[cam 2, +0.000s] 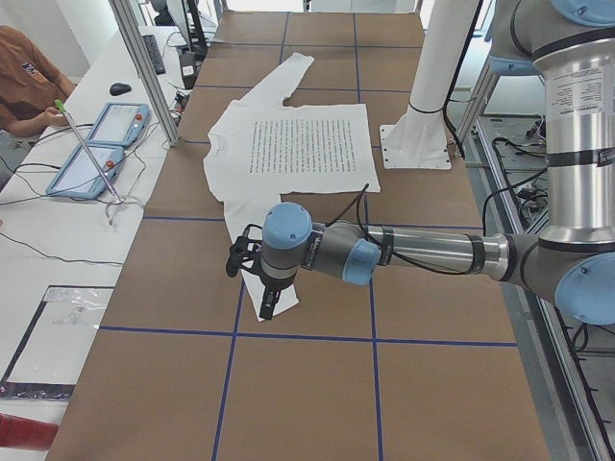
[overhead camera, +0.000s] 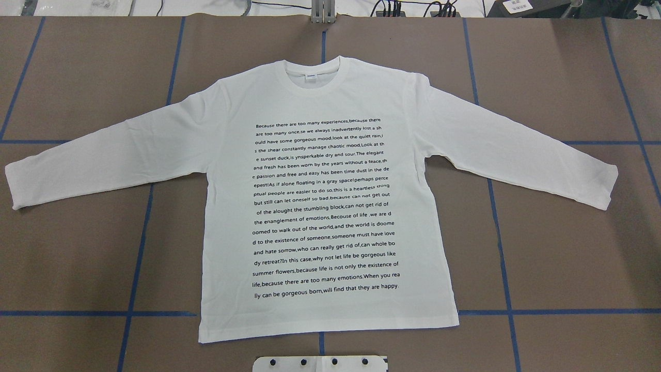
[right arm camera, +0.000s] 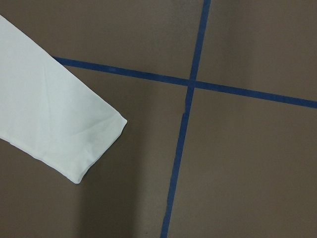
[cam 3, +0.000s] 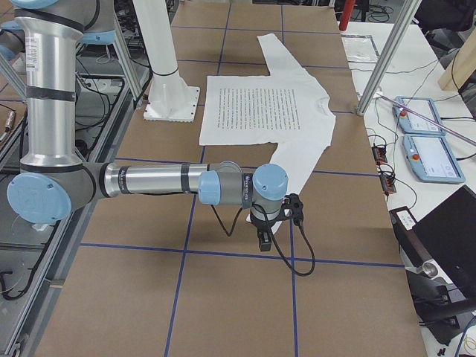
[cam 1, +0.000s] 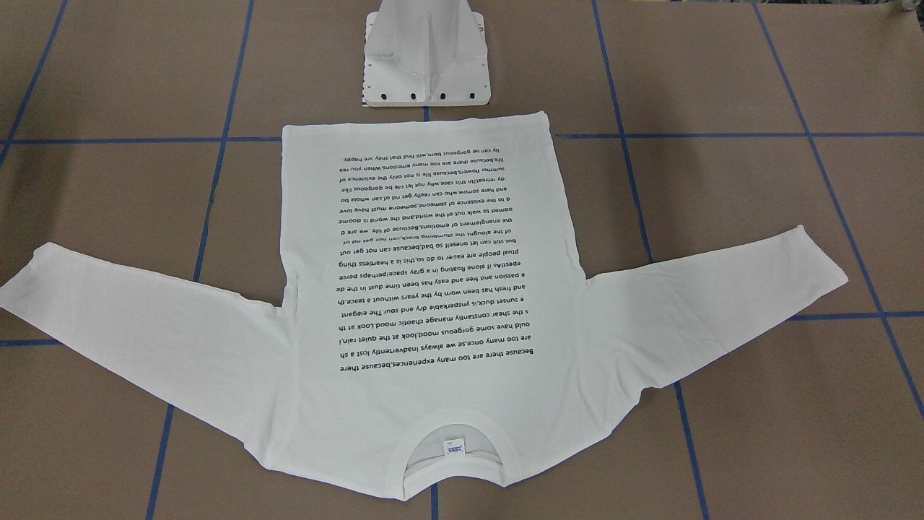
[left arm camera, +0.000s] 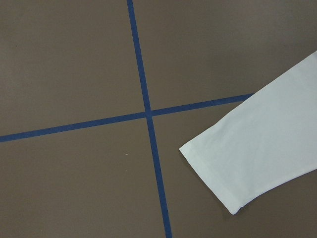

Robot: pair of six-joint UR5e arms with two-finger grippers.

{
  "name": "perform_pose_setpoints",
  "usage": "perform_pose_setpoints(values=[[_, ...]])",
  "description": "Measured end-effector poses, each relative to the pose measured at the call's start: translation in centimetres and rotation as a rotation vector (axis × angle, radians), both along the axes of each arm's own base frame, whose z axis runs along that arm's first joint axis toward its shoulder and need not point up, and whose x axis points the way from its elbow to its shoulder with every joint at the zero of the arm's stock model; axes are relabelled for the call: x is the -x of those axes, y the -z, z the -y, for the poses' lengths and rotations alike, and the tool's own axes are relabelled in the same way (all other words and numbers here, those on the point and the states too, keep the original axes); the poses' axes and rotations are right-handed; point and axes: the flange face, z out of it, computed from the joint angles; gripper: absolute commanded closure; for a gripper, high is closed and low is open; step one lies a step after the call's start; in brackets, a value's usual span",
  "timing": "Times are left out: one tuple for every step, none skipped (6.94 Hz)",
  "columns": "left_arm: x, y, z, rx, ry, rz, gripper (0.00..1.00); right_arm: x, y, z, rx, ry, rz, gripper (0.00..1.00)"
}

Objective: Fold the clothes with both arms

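Well out to the left of the white pedestal base [cam 1: 426,68], the left arm [cam 2: 423,254] reaches level over the brown table [overhead camera: 568,258] and its hand [cam 2: 266,305] hangs above the cuff end of the sleeve on that side [overhead camera: 103,155]. Whether its fingers are spread or pressed together I cannot tell, since only the side view catches it. Its wrist camera looks down on that cuff [left arm camera: 233,158], which lies flat beside a crossing of blue tape lines [left arm camera: 148,114]. Straight in front of the pedestal lies the white long-sleeved T-shirt [overhead camera: 325,320], spread flat with its printed side up. The hem is nearest the pedestal and the collar farthest from it, with the small neck label [overhead camera: 312,76] showing inside the collar. The block of black text lines [overhead camera: 324,209] fills the middle of the body. To the pedestal's right the other sleeve [overhead camera: 516,150] stretches out and slants back a little toward the robot. The right arm [cam 3: 149,181] holds its hand [cam 3: 264,239] above that cuff [right arm camera: 94,144], and again the state of its fingers cannot be told.
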Motion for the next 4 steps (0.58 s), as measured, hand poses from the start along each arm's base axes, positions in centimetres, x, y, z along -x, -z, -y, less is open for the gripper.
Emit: perform_pose_setpoints(values=[[-0.1,0.8,-0.1,0.001,-0.001,0.011,0.0,0.0,-0.1,-0.1,0.0,0.001,-0.004,0.0],[-0.2,1.5,-0.3,-0.001,0.0,0.03,0.0,0.0,-0.2,-0.2,0.002,0.001,-0.004,0.0],[-0.2,2.0,-0.7,-0.006,0.0,0.038,0.0,0.0,-0.5,-0.3,0.008,0.0,0.0,0.0],[-0.3,2.0,-1.2,-0.005,-0.002,0.039,0.0,0.1,-0.9,-0.4,0.019,-0.003,0.006,0.0]])
